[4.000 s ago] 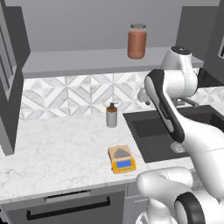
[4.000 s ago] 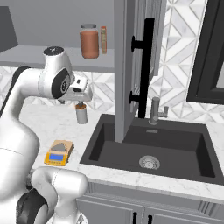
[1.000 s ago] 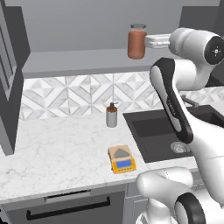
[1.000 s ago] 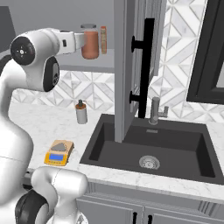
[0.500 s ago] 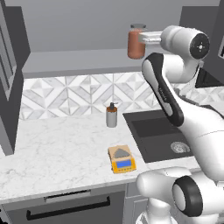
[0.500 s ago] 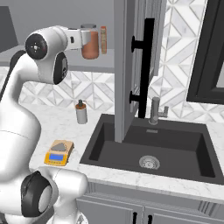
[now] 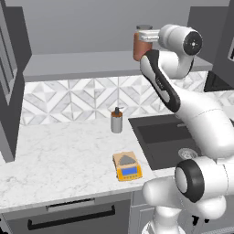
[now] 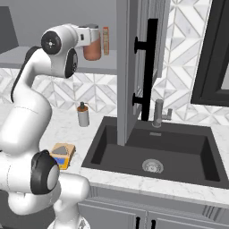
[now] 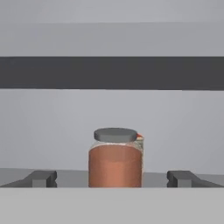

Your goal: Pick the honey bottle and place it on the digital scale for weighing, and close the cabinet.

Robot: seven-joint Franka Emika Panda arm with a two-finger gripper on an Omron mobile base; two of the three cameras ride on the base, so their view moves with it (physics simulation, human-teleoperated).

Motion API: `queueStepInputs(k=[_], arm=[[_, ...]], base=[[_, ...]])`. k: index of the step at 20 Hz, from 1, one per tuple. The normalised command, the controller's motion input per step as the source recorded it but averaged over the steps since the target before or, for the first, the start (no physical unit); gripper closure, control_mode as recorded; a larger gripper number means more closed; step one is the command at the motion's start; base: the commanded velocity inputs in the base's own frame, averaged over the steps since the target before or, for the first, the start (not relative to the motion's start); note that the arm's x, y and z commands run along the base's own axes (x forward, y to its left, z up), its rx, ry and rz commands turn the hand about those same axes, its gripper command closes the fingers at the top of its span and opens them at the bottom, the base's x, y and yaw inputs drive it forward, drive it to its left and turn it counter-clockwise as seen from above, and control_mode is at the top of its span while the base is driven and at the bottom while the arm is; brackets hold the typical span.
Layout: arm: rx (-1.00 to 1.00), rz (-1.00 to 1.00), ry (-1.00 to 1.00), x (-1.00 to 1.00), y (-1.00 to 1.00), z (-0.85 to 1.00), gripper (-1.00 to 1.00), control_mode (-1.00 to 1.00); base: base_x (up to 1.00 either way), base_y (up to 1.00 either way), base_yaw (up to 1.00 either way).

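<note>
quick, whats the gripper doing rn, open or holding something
Gripper: open, holding nothing; its fingertips stand wide to either side of the honey bottle on the cabinet shelf.

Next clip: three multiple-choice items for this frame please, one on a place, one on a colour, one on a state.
1. Where does the honey bottle stand?
A. on the cabinet shelf
B. in the sink
C. on the scale

2. What colour is the bottle's lid?
A. yellow
B. grey
C. blue

3. How is the pincer?
A. shut on the bottle
B. open, a tip at either side of the bottle
C. shut and empty

Key: 1 A, it stands on the shelf above the counter; 2 B, the hand view shows a grey lid; 3 B, both tips stand apart from the bottle.
</note>
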Motion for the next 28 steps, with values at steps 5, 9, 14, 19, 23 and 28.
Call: queueStepInputs(k=[5,9,14,19,23,28], arm=[[0.00,0.00,0.00,0.58,0.00,0.00,-1.00,-1.00],[0.00,0.00,0.00,0.53,0.00,0.00,-1.00,-1.00],[0.00,0.00,0.00,0.53,0.00,0.00,-1.00,-1.00],[0.00,0.00,0.01,0.37,0.00,0.00,-1.00,-1.00],[0.00,0.00,0.03,0.32,0.00,0.00,-1.00,-1.00],[0.00,0.00,0.03,0.31,0.00,0.00,-1.00,-1.00]], base=[[0.00,0.00,0.00],[0.00,0.00,0.00],[0.00,0.00,0.00],[0.00,0.00,0.00],[0.00,0.00,0.00],[0.00,0.00,0.00]])
